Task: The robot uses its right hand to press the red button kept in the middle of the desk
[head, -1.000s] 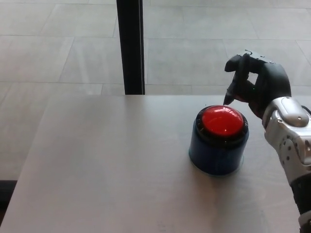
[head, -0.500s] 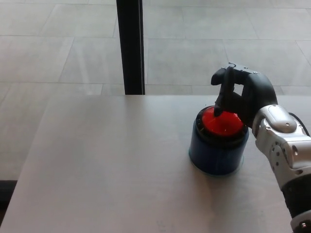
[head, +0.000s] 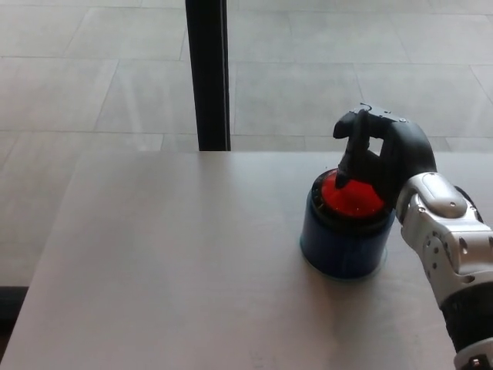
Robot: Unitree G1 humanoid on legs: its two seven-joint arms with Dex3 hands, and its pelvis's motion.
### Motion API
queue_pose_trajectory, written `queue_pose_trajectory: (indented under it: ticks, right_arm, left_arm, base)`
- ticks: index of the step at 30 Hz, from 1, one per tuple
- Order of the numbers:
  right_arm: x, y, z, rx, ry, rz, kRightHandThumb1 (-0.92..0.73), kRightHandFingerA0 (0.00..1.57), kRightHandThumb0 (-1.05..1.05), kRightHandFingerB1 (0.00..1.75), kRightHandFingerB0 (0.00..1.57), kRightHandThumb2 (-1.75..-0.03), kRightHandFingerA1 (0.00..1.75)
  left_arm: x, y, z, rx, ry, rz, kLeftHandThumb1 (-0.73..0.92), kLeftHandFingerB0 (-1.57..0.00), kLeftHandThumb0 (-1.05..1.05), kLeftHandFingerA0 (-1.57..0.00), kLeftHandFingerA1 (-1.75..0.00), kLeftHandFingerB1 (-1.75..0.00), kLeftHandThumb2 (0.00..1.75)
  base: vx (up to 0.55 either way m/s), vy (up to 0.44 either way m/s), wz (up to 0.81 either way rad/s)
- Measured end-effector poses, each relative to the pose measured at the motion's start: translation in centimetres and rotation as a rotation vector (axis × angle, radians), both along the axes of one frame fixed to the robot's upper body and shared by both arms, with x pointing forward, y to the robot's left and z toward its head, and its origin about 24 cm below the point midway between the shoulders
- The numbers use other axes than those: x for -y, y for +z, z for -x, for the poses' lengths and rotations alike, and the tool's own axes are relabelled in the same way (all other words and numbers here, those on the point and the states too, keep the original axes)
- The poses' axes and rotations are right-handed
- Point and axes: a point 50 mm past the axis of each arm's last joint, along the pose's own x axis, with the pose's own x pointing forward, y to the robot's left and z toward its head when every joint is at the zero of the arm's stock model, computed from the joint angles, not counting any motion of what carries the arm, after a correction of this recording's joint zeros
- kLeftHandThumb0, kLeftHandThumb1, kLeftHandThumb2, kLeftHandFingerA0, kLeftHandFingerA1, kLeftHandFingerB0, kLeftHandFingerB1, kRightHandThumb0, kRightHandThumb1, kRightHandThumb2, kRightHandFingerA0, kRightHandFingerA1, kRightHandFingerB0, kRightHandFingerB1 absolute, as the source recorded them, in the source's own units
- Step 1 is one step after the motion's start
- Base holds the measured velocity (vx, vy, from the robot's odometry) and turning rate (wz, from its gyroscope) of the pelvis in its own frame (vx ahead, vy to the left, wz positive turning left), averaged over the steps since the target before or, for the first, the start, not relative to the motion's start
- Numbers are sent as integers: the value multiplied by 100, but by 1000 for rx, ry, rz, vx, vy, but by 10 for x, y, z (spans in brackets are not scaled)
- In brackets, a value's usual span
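While the right hand presses it, the red button glows.

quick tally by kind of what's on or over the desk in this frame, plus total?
Red button on its blue base: 1
Robot hands over the desk: 1, the right hand, fingertip down on the button
Black post behind the desk's far edge: 1
Total: 3

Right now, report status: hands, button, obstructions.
Right hand over red button, fingers curled down onto its dome. Left hand not in view. Nothing blocking on desk.
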Motion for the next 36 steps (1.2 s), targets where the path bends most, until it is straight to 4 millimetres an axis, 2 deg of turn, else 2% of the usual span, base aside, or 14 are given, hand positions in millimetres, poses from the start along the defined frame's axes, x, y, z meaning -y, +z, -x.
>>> queue_pose_trajectory:
  ticks: [3,4,5,15,21,23,24,28,29,30,31,33,34,36]
  right_arm:
    - [1,-4,1,1,-8,-17,-51,95,-17,163,76,-126,175]
    - [1,-6,2,0,-12,-27,-52,95,-17,163,76,-124,175]
    - [0,-7,2,-1,-16,-38,-52,95,-17,162,76,-124,175]
    - [2,-22,5,-6,-74,-122,-42,98,-19,167,77,-137,175]
    - [3,-21,4,20,-73,-87,-54,96,-22,167,70,-124,175]
    - [5,-20,4,32,-71,-64,-54,95,-23,166,72,-124,175]
    - [7,-20,3,35,-72,-50,-56,95,-28,168,71,-125,175]
    - [15,-18,3,40,-84,-6,-54,95,-24,166,71,-123,175]
    - [18,-17,2,42,-89,3,-54,95,-24,166,71,-121,175]
    - [20,-16,2,45,-92,11,-54,94,-24,167,70,-122,175]
    - [23,-15,2,44,-96,19,-54,93,-24,164,74,-122,175]
    - [29,-14,2,39,-106,44,-55,92,-23,164,74,-122,175]
    - [32,-14,2,36,-110,51,-54,92,-22,164,74,-123,175]
    - [38,-14,2,23,-122,72,-54,90,-20,162,73,-122,175]
  left_arm:
    - [0,1,-1,0,0,0,92,-26,-73,-39,-118,-89,116]
    - [0,1,-1,0,0,-1,92,-31,-74,-50,-95,-78,127]
    - [-1,1,-1,1,0,-1,92,-25,-73,-37,-117,-89,117]
    - [-2,4,-3,7,-4,-7,92,-27,-72,-40,-119,-90,117]
    - [-2,5,-5,7,-12,-12,92,-26,-72,-39,-118,-90,119]
    - [-2,5,-6,9,-12,-12,92,-33,-73,-48,-95,-79,124]
    - [-2,6,-6,10,-12,-13,92,-25,-73,-39,-119,-89,117]
    - [-4,7,-6,10,-11,-17,92,-22,-74,-37,-119,-89,119]
    - [-4,7,-6,11,-11,-17,92,-29,-75,-50,-96,-78,128]
    - [-4,7,-7,14,-9,-16,92,-31,-75,-50,-97,-79,128]
    - [-4,8,-7,16,-8,-16,92,-23,-74,-37,-121,-90,117]
    - [-4,8,-7,19,-7,-15,92,-30,-76,-51,-98,-79,128]
    - [-4,8,-7,19,-6,-15,92,-24,-74,-41,-125,-91,118]
    - [-4,8,-7,19,-6,-15,92,-25,-74,-40,-124,-91,118]
  base:
    - [0,0,0]
    - [0,0,0]
    - [0,0,0]
    - [0,0,0]
    - [0,0,0]
    - [0,0,0]
    - [0,0,0]
    - [0,0,0]
    - [0,0,0]
    - [0,0,0]
    - [0,0,0]
    - [0,0,0]
    - [0,0,0]
    - [0,0,0]
